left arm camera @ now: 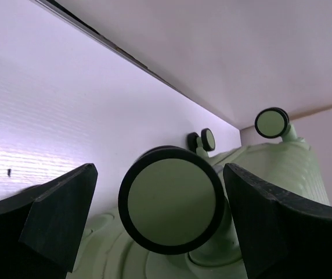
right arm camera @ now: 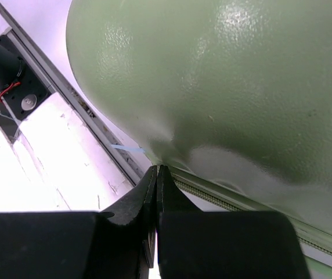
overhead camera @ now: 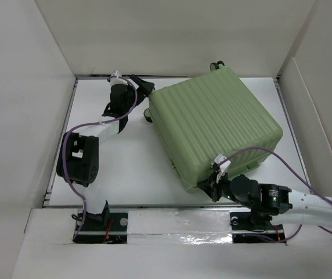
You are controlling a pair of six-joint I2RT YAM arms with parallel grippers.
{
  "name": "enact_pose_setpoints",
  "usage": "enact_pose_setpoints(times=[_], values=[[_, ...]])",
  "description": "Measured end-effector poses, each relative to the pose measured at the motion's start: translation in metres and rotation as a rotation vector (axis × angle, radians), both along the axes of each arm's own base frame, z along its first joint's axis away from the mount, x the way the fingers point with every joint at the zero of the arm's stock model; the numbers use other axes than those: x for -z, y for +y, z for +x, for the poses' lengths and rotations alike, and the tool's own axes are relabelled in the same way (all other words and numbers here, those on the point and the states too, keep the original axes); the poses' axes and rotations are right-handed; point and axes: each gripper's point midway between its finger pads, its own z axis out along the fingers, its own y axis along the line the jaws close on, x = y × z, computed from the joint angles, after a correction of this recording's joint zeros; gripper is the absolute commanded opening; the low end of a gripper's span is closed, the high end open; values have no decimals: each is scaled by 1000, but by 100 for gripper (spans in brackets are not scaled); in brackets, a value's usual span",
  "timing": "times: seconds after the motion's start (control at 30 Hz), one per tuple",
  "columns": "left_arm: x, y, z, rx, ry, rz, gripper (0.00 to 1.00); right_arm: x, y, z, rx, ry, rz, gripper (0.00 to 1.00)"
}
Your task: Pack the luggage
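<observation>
The luggage [overhead camera: 215, 125] is a large light green ribbed suitcase, lying closed and flat right of the table's middle. My left gripper [overhead camera: 144, 96] is at its far left corner. In the left wrist view this gripper [left arm camera: 159, 174] stands open, with one black-rimmed wheel [left arm camera: 172, 200] between its fingers [left arm camera: 61, 212] but not touching them. Two more wheels [left arm camera: 271, 122] show further back. My right gripper [overhead camera: 208, 187] is at the suitcase's near corner. In the right wrist view it [right arm camera: 157, 170] is shut, its tips against the zip seam [right arm camera: 235, 200] under the green shell [right arm camera: 224, 81].
White walls [overhead camera: 21, 104] enclose the white table [overhead camera: 128, 168] on three sides. A metal rail and a taped strip [overhead camera: 177, 224] run along the near edge between the arm bases. A thin pale blue strip [right arm camera: 128, 149] pokes out near the suitcase corner.
</observation>
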Motion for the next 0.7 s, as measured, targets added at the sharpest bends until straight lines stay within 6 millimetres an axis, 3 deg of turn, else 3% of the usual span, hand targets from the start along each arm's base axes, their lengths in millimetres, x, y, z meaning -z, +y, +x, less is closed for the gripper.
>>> enact_pose_setpoints(times=[0.1, 0.2, 0.23, 0.3, 0.4, 0.53, 0.6, 0.63, 0.7], values=[[1, -7, 2, 32, 2, -24, 89, 1, 1, 0, 0, 1, -3, 0], [0, -15, 7, 62, -6, -67, 83, 3, 3, 0, 3, 7, -7, 0], [-1, -18, 10, 74, -14, -90, 66, 3, 4, 1, 5, 10, -5, 0], [-6, -25, 16, 100, -44, -147, 43, 2, 5, 3, 18, 12, 1, 0], [-28, -15, 33, 86, -160, -232, 31, 1, 6, 6, 38, 15, 14, 0], [-34, -23, 36, 125, -230, -324, 20, 2, 4, 9, 49, 40, 44, 0], [-37, -23, 37, 133, -253, -350, 35, 2, 4, 10, 47, 54, 64, 0], [-38, -24, 37, 136, -256, -360, 61, 2, 4, 10, 44, 60, 72, 0], [-35, -29, 34, 157, -239, -370, 85, 2, 4, 11, 39, 70, 84, 0]])
